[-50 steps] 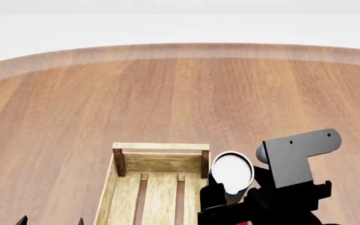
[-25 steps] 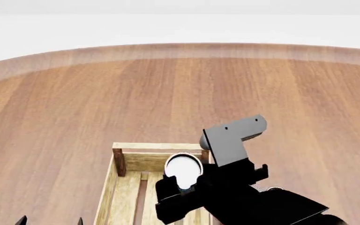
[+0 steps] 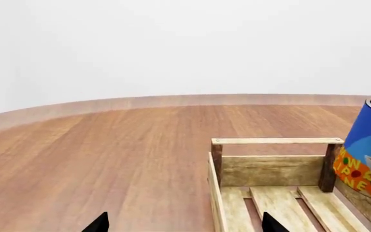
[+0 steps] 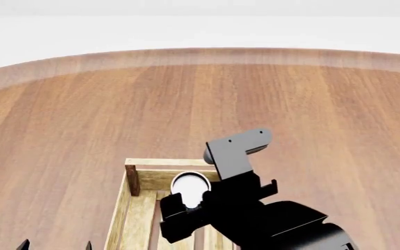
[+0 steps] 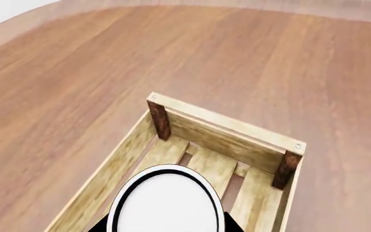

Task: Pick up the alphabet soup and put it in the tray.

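Only the soup can (image 3: pixel 368 154) carries lettering: part of a large yellow letter, perhaps an S, on its blue label, and smaller yellow letters on the orange band below, cut off at the edge and not readable as words.

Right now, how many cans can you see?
1: the soup can, held by the right gripper above the crate. Others may be out of view.

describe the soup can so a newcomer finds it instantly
Start at the wooden slatted tray at the near edge of the table. The alphabet soup hangs over it in the right gripper: whitish top, blue label, orange-red lower band.
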`<state>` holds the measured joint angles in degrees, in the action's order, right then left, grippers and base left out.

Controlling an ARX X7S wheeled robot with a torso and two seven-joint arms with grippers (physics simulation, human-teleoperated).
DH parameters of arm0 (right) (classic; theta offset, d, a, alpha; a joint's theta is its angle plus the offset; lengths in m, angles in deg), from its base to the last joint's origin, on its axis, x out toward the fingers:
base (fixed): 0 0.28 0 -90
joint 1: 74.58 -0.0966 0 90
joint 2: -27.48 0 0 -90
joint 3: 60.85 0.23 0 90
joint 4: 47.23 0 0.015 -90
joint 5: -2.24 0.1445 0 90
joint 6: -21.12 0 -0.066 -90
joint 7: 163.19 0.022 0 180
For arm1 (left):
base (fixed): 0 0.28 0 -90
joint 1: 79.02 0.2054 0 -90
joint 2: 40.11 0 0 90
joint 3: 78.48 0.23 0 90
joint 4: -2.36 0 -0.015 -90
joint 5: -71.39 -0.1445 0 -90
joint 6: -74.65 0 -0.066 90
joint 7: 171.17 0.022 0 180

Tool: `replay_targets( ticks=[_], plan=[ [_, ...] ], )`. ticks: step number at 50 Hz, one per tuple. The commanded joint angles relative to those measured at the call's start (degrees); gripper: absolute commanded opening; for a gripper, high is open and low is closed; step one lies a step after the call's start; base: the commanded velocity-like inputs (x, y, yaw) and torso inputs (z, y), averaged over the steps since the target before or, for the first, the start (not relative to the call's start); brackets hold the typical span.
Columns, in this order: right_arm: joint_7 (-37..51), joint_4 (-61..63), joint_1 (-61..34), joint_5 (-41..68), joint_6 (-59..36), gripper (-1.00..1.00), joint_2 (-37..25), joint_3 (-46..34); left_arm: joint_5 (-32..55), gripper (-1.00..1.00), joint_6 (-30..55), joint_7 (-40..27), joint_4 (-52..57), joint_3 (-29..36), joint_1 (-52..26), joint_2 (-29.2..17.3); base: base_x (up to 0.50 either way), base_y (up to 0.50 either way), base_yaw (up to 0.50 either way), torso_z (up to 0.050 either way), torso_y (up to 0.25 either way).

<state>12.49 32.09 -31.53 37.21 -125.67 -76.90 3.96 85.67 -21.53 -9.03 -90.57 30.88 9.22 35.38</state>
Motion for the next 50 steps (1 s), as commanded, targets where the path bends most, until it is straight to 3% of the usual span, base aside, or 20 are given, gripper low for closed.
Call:
replay_targets(
  ticks=[1, 26, 34, 45, 50],
  plan=[
    [1.2, 0.3, 0.0, -0.6, 1.6, -1.00, 1.2, 0.7, 0.2, 1.00, -0.1, -0.2, 0.2, 0.2, 0.1, -0.2, 0.00, 0.00, 0.00, 0.000, 0.000],
    [3.4, 0.8, 0.2, 1.0, 0.2, -1.00, 1.2, 1.9, 0.6, 1.00, -0.2, -0.6, 0.3, 0.7, 0.0, -0.6, 0.00, 0.00, 0.00, 0.001, 0.001],
    [-6.8, -26.7, -10.3, -4.1, 6.2, -1.00, 7.9, -5.5, 0.7, 1.00, -0.2, -0.7, 0.5, 0.8, 0.1, -0.7, 0.00, 0.00, 0.00, 0.000, 0.000],
    [-13.0, -47.0, -17.0, -7.5, 14.5, -1.00, 13.6, -9.6, 0.7, 1.00, -0.3, -1.0, 0.7, 1.1, 0.2, -0.8, 0.00, 0.00, 0.00, 0.000, 0.001],
    [-12.9, -54.6, -19.9, 2.5, 19.5, -1.00, 14.4, -20.3, 0.8, 1.00, -0.3, -1.1, 0.8, 1.2, 0.2, -0.9, 0.00, 0.00, 0.00, 0.000, 0.000]
  ],
)
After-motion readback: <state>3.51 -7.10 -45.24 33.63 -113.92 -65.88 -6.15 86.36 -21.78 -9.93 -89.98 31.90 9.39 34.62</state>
